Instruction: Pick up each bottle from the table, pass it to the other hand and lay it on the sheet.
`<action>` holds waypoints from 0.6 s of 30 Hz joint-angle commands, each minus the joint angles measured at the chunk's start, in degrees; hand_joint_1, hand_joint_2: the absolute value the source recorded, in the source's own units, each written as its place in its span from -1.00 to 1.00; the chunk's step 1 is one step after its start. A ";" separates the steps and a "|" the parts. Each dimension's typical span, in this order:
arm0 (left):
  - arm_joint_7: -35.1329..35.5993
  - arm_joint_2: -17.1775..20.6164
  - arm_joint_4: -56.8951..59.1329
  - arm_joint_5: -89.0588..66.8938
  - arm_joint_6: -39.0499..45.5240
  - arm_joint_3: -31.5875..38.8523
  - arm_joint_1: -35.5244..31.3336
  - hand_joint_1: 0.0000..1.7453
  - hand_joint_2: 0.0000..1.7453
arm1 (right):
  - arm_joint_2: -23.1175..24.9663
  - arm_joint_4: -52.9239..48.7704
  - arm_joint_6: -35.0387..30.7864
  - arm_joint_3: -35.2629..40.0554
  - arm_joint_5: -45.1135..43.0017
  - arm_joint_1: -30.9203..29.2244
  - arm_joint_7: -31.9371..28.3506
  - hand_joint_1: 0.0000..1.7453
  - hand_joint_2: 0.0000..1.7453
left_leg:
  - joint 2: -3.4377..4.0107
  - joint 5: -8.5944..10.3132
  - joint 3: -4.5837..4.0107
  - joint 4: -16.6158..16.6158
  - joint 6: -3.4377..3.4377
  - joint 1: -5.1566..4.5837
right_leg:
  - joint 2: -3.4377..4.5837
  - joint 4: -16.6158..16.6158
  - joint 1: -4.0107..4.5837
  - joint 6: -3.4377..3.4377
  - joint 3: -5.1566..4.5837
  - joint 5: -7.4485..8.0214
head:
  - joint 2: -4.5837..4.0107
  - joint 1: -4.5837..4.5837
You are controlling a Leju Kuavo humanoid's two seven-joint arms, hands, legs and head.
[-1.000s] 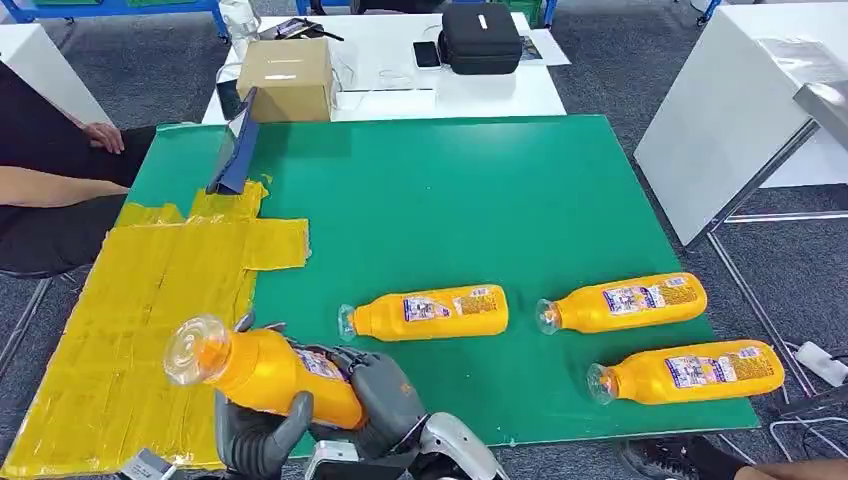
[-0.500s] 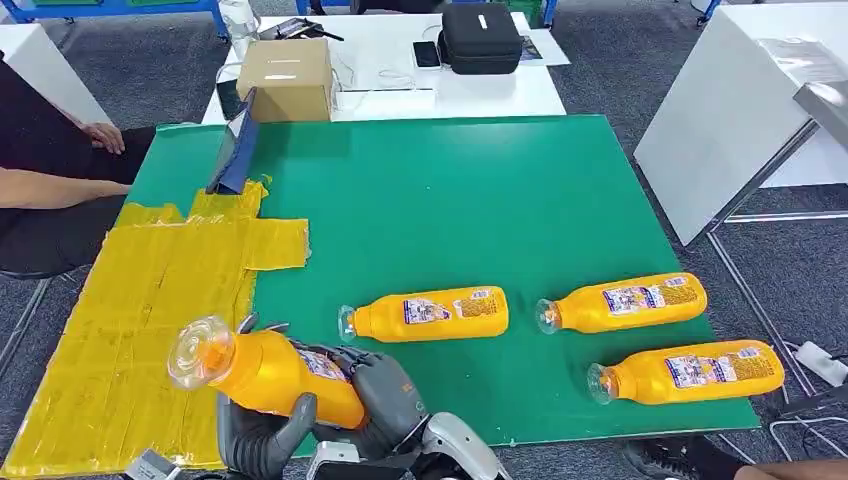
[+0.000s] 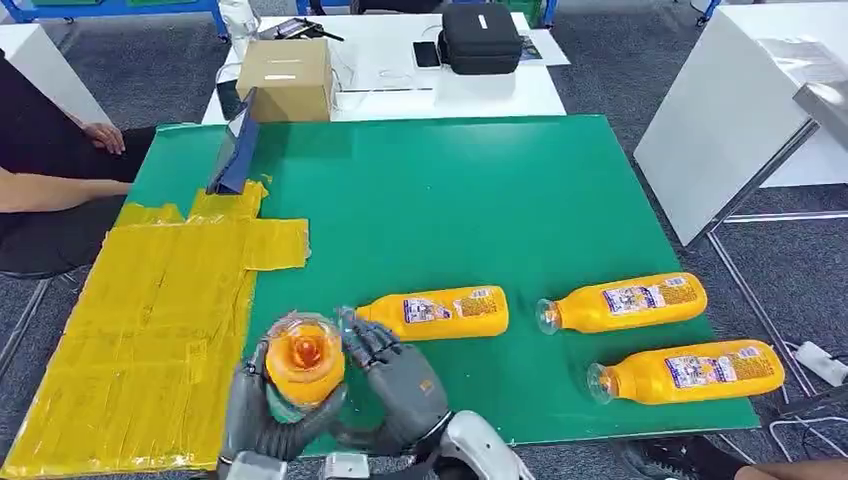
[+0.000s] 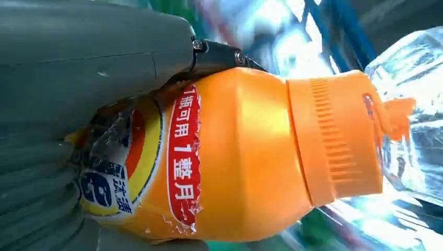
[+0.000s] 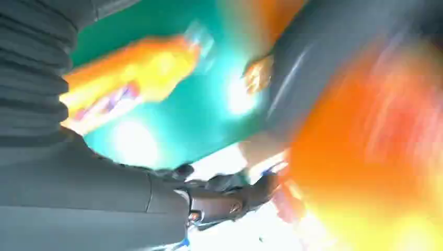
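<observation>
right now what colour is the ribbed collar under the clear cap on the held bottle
Orange, like the bottle body; clearest in the left wrist view.

The head view looks forward and down from high over the green bench (image 3: 480,200). The left wrist view sits very close behind the held bottle (image 4: 235,157). The right wrist view, blurred, faces the same bottle and shares the bench with the head view.
</observation>
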 commanded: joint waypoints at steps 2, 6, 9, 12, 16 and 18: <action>13.45 13.72 21.45 -26.55 10.41 16.15 -13.95 1.00 1.00 | -6.19 10.54 8.38 -12.16 -9.38 -16.96 -3.13 -1.00 1.00 | 0.14 0.25 0.27 -0.29 -0.09 -0.08 | 0.28 -0.17 -0.08 -0.14 0.18 0.22 | 0.00 0.00; 13.41 12.59 19.11 -27.84 10.35 16.11 -12.04 1.00 1.00 | -5.59 9.99 8.04 -11.70 -8.88 -15.63 -3.49 -1.00 1.00 | 0.06 0.37 0.09 -0.09 -0.24 0.05 | 0.15 -0.03 0.05 -0.29 -0.01 0.32 | 0.00 0.00; 14.35 12.89 18.23 -29.39 9.14 15.37 -11.69 1.00 1.00 | -5.78 10.73 8.68 -10.76 -8.65 -16.32 -2.34 -1.00 1.00 | 0.02 0.43 0.06 -0.05 -0.24 0.10 | 0.13 0.00 0.09 -0.39 0.00 0.34 | 0.00 0.02; 16.22 14.06 20.57 -32.61 8.13 14.15 -12.25 1.00 1.00 | -6.25 13.96 10.09 -9.78 -9.39 -19.24 -1.17 -1.00 1.00 | 0.07 0.43 -0.02 -0.06 -0.24 0.07 | 0.16 0.03 0.07 -0.38 -0.05 0.34 | 0.00 0.02; 19.14 17.57 27.84 -35.67 3.78 11.67 -15.21 1.00 1.00 | -6.29 21.37 13.73 -8.05 -10.97 -25.32 0.39 -1.00 1.00 | 0.08 0.47 -0.07 -0.09 -0.26 0.07 | 0.24 0.00 0.06 -0.44 -0.11 0.38 | 0.00 0.02; 19.75 19.59 32.70 -35.60 1.37 10.36 -17.48 1.00 1.00 | -5.88 26.42 16.10 -6.99 -12.19 -28.49 0.75 -1.00 1.00 | 0.07 0.48 -0.08 -0.10 -0.26 0.03 | 0.18 0.01 0.03 -0.40 -0.14 0.38 | 0.00 0.04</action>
